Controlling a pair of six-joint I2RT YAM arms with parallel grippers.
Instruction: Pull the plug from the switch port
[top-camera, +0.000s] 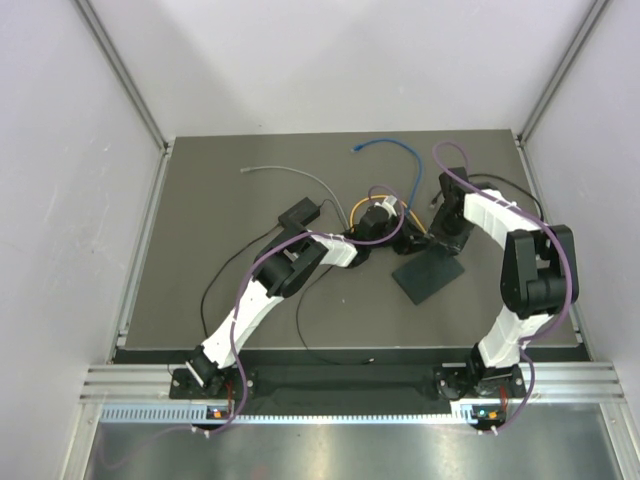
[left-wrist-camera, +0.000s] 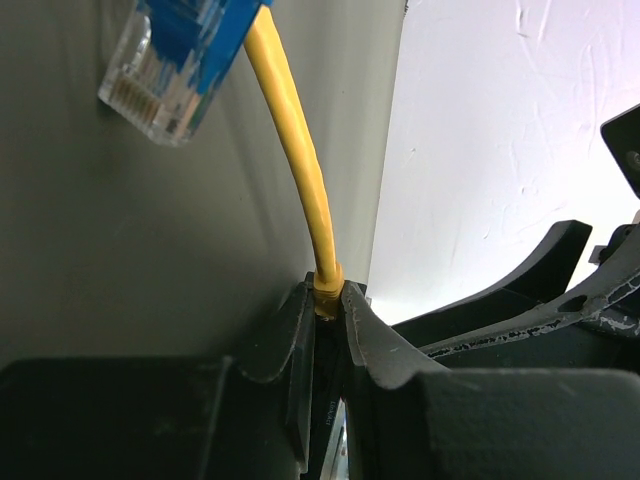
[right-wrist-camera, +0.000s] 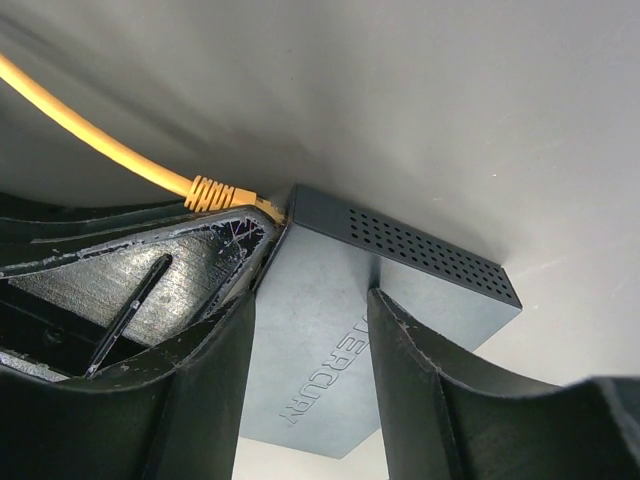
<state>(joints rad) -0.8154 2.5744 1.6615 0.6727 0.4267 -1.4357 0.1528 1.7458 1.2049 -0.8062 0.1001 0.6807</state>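
Note:
The switch (right-wrist-camera: 330, 300) is a flat matte black box with a perforated side; it also shows in the top view (top-camera: 432, 275). A yellow cable's plug (right-wrist-camera: 218, 192) meets its port at the box's left corner; I cannot tell whether it is seated. My left gripper (left-wrist-camera: 328, 295) is shut on the yellow plug's boot (left-wrist-camera: 327, 283), and one of its fingers (right-wrist-camera: 150, 275) lies right beside the switch. My right gripper (right-wrist-camera: 315, 300) is open, with both fingers over the switch's top face. In the top view, the left gripper (top-camera: 385, 228) and the right gripper (top-camera: 432, 240) sit close together mid-table.
A blue cable's clear plug (left-wrist-camera: 165, 70) lies loose just beyond the left gripper. A blue cable (top-camera: 385, 150) and a grey cable (top-camera: 285, 173) lie at the back. A small black block (top-camera: 298, 213) with a thin black cord lies left of the grippers.

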